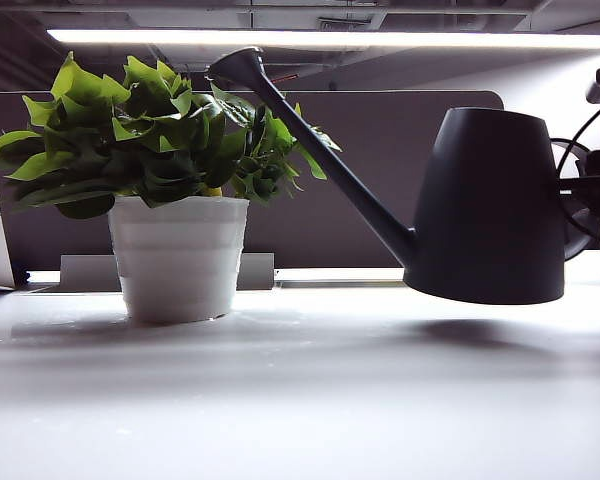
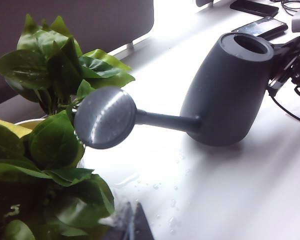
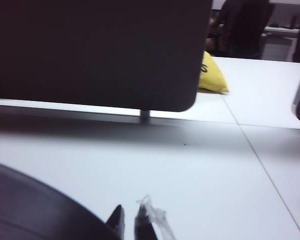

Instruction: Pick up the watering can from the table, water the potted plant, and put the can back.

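Exterior view: the table spans the frame, white and smooth. On its left portion stands the potted plant, pot upright. The watering can hangs clear of the table at the right, a shadow beneath its base, tilted so the long spout rises leftward and the rose head sits above the near edge of the foliage. The spout's long axis thus runs from the body at right up to the plant at left; in my judgement the pour depends on carrying that head further over the leaves and tipping the body. The right end effector shows in its wrist view as two dark fingertips drawn nearly together, clenched, with the can's dark body just beside them; the handle itself is out of frame, so the hold on it is judged, not seen. The left end effector is near the plant's foliage, facing the rose head; it is nearly closed. Water droplets lie on the table.
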Controlling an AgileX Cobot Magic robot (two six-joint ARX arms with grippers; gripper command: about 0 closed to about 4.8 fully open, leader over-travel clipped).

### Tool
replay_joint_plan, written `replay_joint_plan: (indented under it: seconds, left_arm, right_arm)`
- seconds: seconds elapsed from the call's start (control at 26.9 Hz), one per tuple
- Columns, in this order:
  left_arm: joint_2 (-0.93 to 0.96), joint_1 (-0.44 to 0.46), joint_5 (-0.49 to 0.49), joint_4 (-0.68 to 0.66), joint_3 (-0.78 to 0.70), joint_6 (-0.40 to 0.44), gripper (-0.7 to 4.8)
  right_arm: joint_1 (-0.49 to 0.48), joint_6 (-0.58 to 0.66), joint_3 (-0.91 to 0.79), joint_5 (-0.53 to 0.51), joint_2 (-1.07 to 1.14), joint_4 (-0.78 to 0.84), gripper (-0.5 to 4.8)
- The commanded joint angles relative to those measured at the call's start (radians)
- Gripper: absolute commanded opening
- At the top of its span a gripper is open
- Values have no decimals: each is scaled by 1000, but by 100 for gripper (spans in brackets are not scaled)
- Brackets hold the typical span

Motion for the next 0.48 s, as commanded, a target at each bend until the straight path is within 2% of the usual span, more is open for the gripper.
replay_joint_plan:
  seconds: [0.04,0.48]
  left_arm:
    - [-2,2,-4,3,2,40,-6]
    - [-2,2,-3,3,2,56,-6]
  right_arm:
    - [-2,61,14,-2,0,135,-6]
    - [-3,58,14,-2,69,135,-6]
